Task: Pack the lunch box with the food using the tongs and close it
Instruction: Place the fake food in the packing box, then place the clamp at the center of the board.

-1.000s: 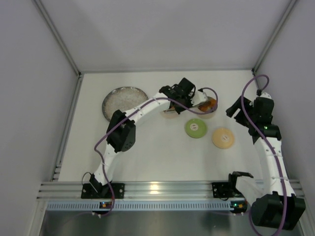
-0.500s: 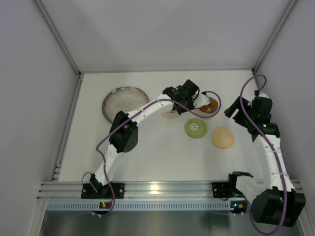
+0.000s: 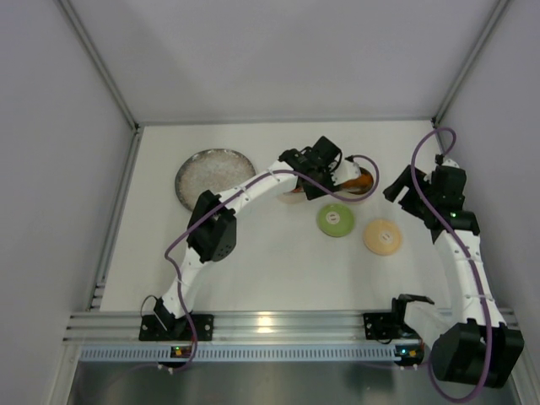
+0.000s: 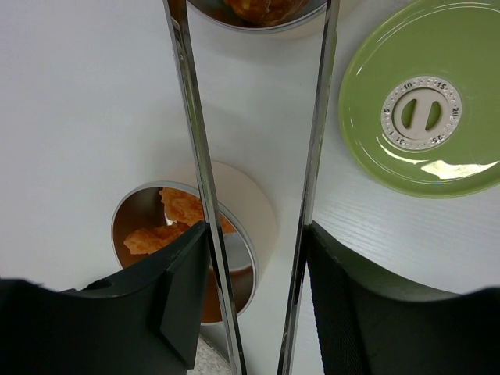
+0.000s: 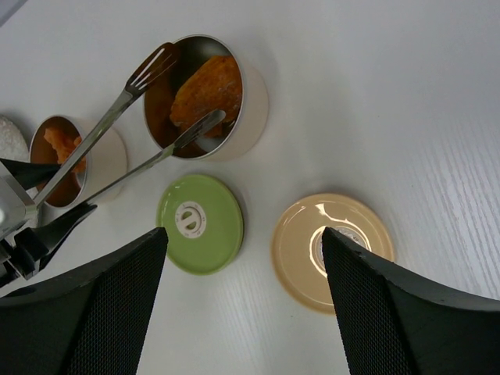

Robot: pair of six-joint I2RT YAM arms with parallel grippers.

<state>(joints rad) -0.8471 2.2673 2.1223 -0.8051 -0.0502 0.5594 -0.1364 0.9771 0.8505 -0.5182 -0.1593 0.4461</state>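
Observation:
My left gripper (image 4: 256, 234) is part open on the silver tongs (image 4: 195, 148), one finger against each arm, and the arms stand spread apart. The tong tips (image 5: 158, 66) hang over the right steel tin (image 5: 251, 101), where an orange food chunk (image 5: 207, 86) lies loose, not pinched. The left tin (image 4: 251, 248) holds more orange food (image 4: 183, 211). On the table near the tins lie the green lid (image 5: 199, 223) and the tan lid (image 5: 332, 250). Above them my right gripper (image 5: 244, 234) hovers open with nothing in it.
The speckled grey plate (image 3: 213, 175) lies at the back left. The left arm's purple cable (image 3: 371, 173) loops over the right tin. The enclosure's walls stand close on the left, right and back.
The left fingers have spread, and the tong arms have sprung apart over the right tin. The left wrist shifted slightly. The right arm has barely moved.

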